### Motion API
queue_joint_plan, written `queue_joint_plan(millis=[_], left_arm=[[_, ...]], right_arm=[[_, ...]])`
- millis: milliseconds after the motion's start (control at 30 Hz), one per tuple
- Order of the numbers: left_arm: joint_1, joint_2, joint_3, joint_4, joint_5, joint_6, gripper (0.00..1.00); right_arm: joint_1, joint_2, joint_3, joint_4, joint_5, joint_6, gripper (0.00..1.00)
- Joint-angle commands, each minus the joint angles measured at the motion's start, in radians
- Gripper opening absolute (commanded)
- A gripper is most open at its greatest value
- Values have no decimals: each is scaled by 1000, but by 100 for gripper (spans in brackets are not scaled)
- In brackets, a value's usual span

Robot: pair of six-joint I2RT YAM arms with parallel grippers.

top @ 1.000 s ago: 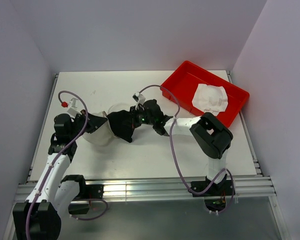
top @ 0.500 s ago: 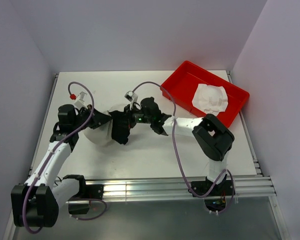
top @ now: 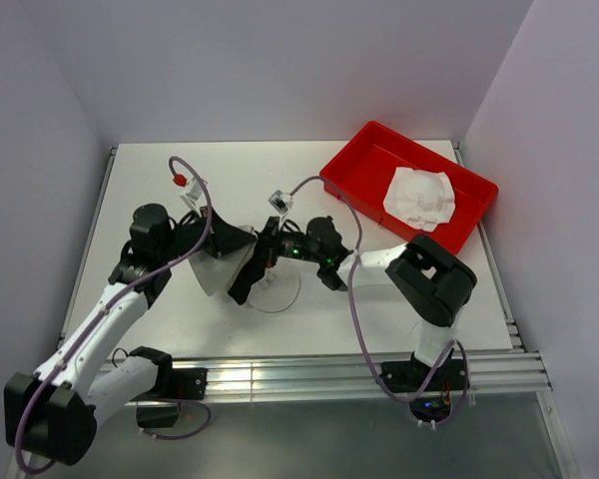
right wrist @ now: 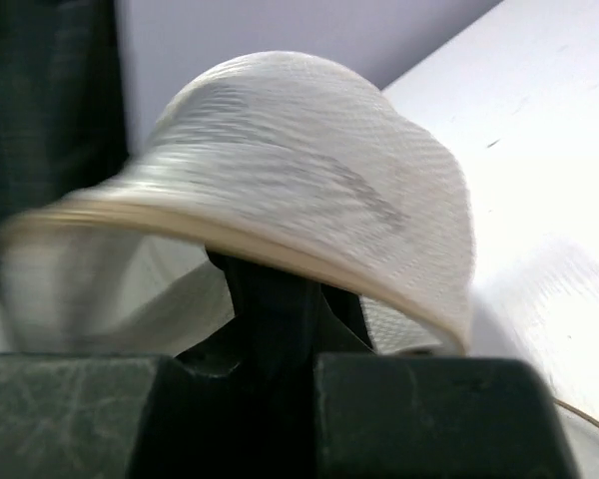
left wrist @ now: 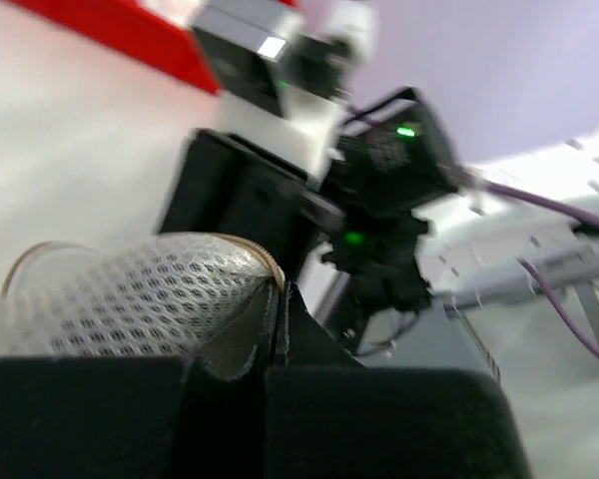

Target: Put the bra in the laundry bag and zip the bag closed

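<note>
Laundry bag (top: 217, 267) mid-frame between left gripper (top: 244, 243) and right gripper (top: 248, 281) — only the left clamped on its rim, probably to spread the mouth. Bra (top: 422, 195) in right gripper, at the bag's mouth; white cloth in red tray (top: 364, 170), upper right.

Colours on my screen: white, tan, black, red
I see the laundry bag (left wrist: 130, 289) as whitish diamond-patterned mesh with a thin tan edge, the bra (top: 422, 195) plain black, the tray (top: 364, 172) bright red, and the desk (top: 180, 185) white.
</note>
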Motion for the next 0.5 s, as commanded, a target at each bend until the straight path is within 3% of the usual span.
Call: queue_joint_plan(millis=[0,100,267,367,400,467], left_arm=[[-35,-137,-15,65,98,-27,0],[-35,-215,-61,31,71,-20,0],[-37,-280,-174,135,55,-157,0],[-47,-278,-210,192,62,-217,0],[-56,-274,-217,208,61,-241,0],[-95,-251,-225,248,59,-258,0]], right_arm=[[15,-123,-131,401,209,96,0],[15,-227,-249,530,382,127,0],[27,-449,-387,540,678,95,0],[68,-579,-406,394,811,-37,0],[79,-599,-365,257,853,-58,0],[133,-616,-346,227,922,-138,0]])
